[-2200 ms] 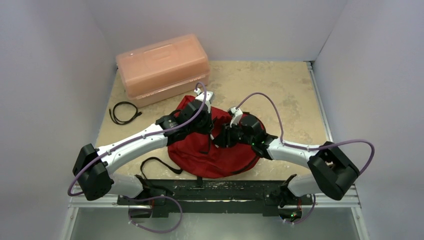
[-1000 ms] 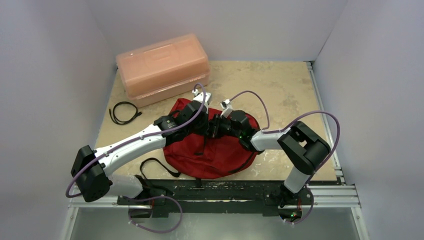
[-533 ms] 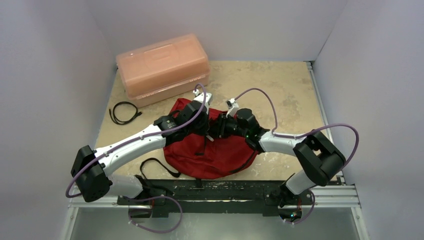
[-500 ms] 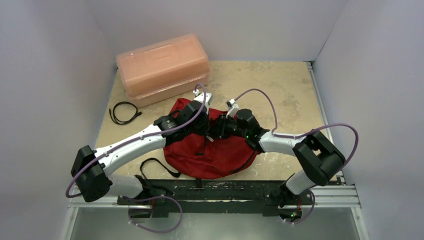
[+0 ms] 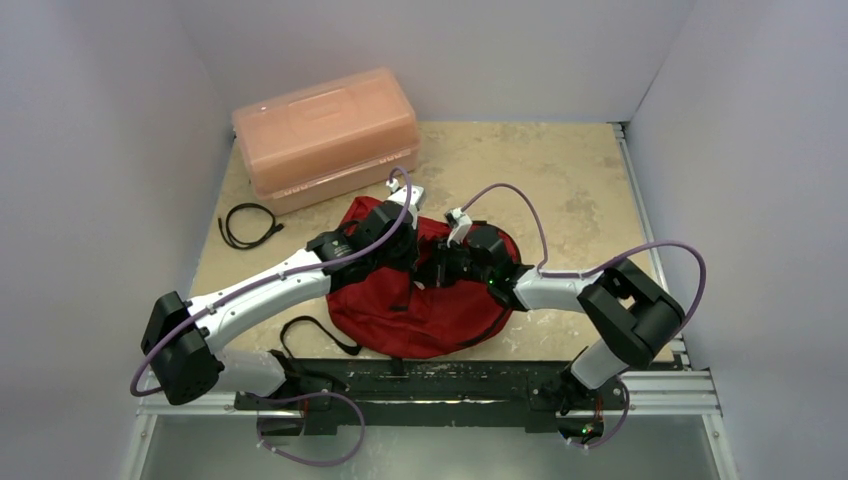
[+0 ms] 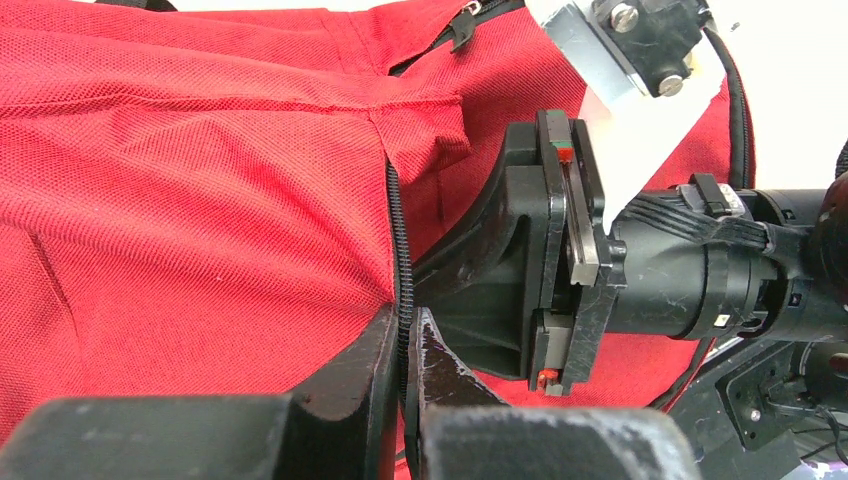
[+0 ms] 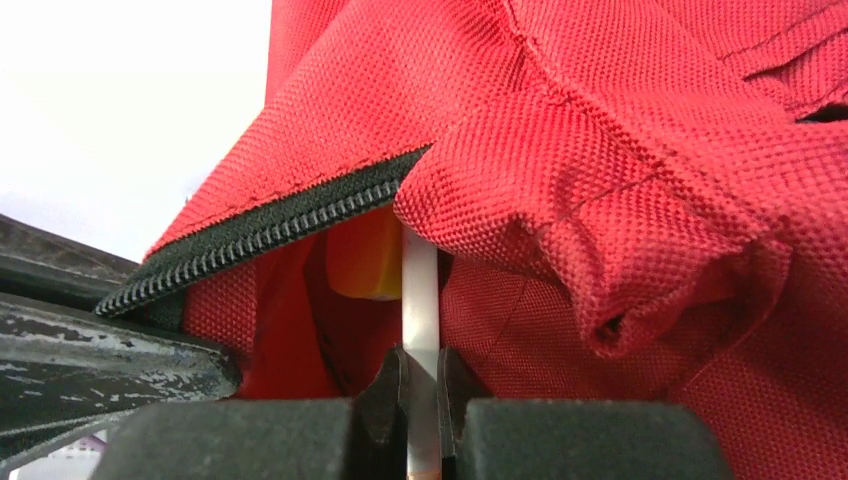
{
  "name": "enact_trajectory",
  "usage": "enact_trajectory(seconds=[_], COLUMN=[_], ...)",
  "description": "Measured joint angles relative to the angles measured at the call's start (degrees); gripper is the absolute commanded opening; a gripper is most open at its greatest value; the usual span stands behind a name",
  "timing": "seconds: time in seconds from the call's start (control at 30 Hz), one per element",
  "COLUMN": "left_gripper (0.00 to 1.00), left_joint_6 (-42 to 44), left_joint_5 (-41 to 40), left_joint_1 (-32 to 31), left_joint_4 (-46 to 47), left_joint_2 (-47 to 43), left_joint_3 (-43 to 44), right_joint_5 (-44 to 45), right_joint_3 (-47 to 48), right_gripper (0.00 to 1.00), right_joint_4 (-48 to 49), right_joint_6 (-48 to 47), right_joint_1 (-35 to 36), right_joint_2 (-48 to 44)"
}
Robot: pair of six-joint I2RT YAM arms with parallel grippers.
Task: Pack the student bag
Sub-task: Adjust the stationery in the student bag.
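2 claws meet at the mouth of the dark red soft fabric student bag, which lies slumped on the tan mottled desk near its front edge, between the arms, with a black shoulder strap trailing off to the left. The left claw is pressed shut on the rim of the opening, its tips pinching the black zip tape and the cloth next to it. The right claw is closed narrowly on a thin white stick-like item, whose far end passes under a fold of red cloth into the opening. What that item is I cannot tell, and something yellow-orange shows inside just beside it. The student bag looks light and limp: coarse woven cloth with no frame, so it will probably crumple, drag along the desk and let its mouth fall shut unless 1 side is held up. The zip tape and stitched hem seem the best places to take hold, being doubled, toothed and less likely to slide out of a pinch than the plain panel, which would bunch. The loose strap could snag an arm. The white item appears stiff but slim, so it may pivot in so narrow a grip. At the far left corner stands a translucent orange-pink plastic box with its lid down, and a coiled black cable lies in front of it, apart from the bag.
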Motion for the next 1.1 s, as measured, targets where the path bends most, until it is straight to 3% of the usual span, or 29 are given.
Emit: enact_trajectory(seconds=[0.2, 0.43, 0.7, 0.93, 1.1], left_gripper=[0.0, 0.0, 0.0, 0.0, 0.29], left_joint_6=[0.1, 2.6, 3.7, 3.4, 3.0], left_joint_5=[0.2, 0.6, 0.7, 0.9, 1.1], left_joint_1=[0.0, 0.2, 1.1, 1.1, 1.8], left_joint_4=[-0.4, -0.9, -2.3, -1.9, -2.0], left_joint_2=[-0.5, -4.3, -4.5, -4.5, -4.5], left_joint_3=[0.0, 0.0, -0.2, -0.2, -0.2], right_joint_5=[-3.2, -8.0, -7.8, -3.5, -1.7], right_joint_3=[1.2, 5.8, 6.4, 5.1, 2.2], right_gripper=[0.0, 0.01, 0.18, 0.51, 0.63], right_joint_4=[0.3, 8.0, 16.4, 7.3, -4.0], right_joint_6=[4.4, 13.0, 10.0, 3.7, 1.0], right_joint_1=[0.1, 0.3, 2.3, 2.3, 1.8], right_joint_2=[0.0, 4.7, 12.0, 6.7, -2.7])
